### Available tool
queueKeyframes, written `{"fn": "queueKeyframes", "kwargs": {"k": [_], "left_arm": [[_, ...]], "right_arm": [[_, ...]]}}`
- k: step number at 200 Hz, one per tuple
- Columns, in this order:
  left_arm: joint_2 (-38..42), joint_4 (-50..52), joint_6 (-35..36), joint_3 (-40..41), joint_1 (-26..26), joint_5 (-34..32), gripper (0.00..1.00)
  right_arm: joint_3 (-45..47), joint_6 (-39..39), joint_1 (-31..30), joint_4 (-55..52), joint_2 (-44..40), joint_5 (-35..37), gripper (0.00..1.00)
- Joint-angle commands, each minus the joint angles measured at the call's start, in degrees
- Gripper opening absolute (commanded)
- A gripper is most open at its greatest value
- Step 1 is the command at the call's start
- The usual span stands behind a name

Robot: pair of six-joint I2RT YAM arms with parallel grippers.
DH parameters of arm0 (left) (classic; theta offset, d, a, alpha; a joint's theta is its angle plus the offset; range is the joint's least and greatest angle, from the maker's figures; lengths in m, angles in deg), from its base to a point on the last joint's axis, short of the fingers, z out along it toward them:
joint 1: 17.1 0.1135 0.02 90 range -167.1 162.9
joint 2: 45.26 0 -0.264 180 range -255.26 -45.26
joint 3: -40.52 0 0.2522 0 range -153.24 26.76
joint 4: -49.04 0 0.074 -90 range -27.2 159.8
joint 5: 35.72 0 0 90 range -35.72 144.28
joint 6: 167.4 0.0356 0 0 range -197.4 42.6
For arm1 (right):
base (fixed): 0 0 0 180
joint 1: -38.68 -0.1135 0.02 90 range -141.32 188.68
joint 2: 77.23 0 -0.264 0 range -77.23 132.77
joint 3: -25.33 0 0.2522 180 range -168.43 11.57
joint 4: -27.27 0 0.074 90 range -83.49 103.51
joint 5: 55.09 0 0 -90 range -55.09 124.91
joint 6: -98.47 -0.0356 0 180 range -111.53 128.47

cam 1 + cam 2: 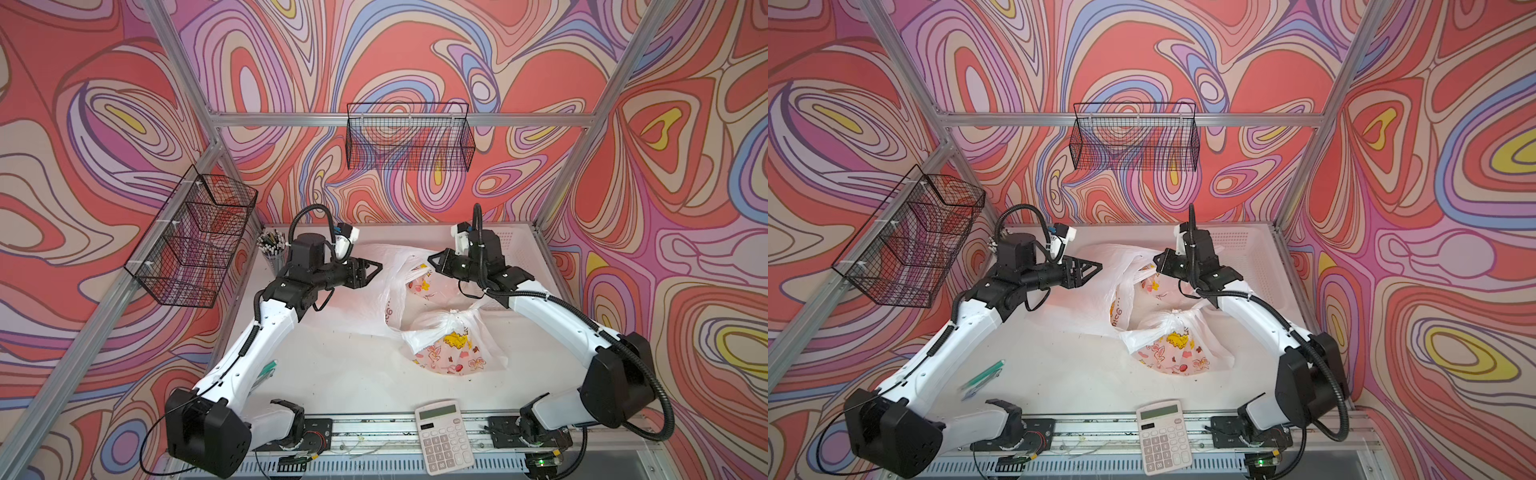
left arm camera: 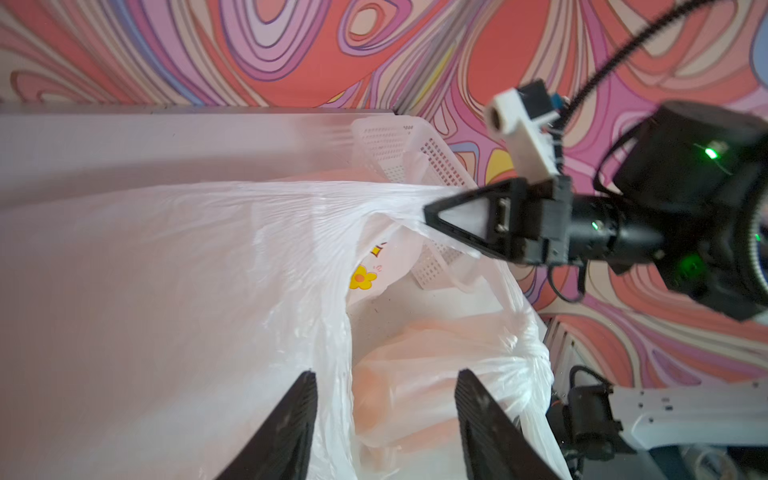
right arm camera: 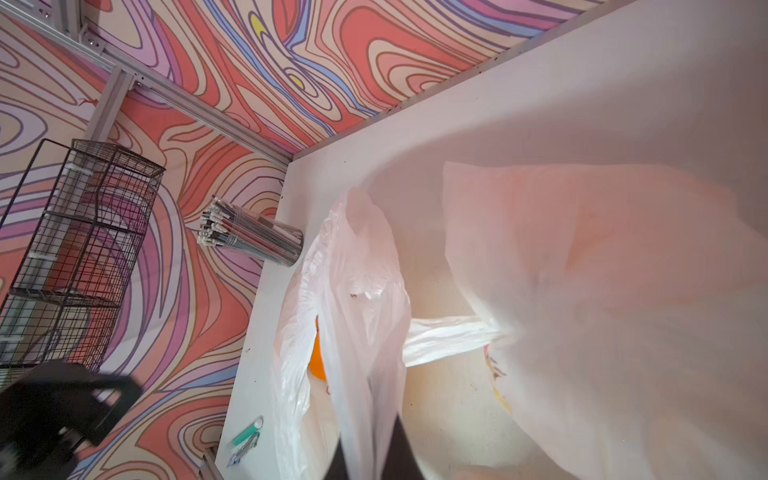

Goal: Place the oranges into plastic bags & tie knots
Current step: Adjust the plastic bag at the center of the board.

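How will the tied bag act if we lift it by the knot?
Likely floppy: the tied bag is thin, wrinkled film slumped on the table. Probably heavy for its size, since round oranges show through it. Lifted by the knot, it would likely sag and swing; pushed, it may roll a little.

one tied bag (image 1: 451, 353) with one knot (image 1: 455, 318), one open bag (image 1: 395, 286), one more bag behind the tied one, so three in all. oranges (image 2: 376, 415) inside, too veiled to count from here. one back wire basket (image 1: 409, 137), one side wire basket (image 1: 195, 237), one calculator (image 1: 444, 436), one pen cup (image 1: 272, 249), one white perforated basket (image 2: 440, 162), one green pen (image 1: 984, 372).
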Motion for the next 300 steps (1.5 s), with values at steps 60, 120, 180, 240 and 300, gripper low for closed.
{"fn": "queueKeyframes", "kwargs": {"k": [60,120,180,240,300], "left_arm": [[12.82,1.57,17.33,13.80,-11.53,-9.99,0.61],[20.06,-4.44,23.94,26.85,-21.81,-18.94,0.66],[18.69,-25.47,31.24,38.62,-30.45,-31.78,0.82],[9.59,-40.00,38.06,41.69,-35.46,-43.13,0.84],[-0.48,-49.58,39.86,41.26,-36.29,-51.02,0.62]], "right_arm": [[-1.58,1.54,2.99,1.05,2.66,-4.12,0.00],[-1.24,1.50,3.12,2.26,4.25,-5.82,0.00],[-1.05,1.60,3.17,2.00,4.27,-7.00,0.00],[-0.47,1.74,3.26,1.87,3.98,-7.53,0.00],[-0.26,1.80,3.44,1.80,3.65,-7.89,0.00]]}}
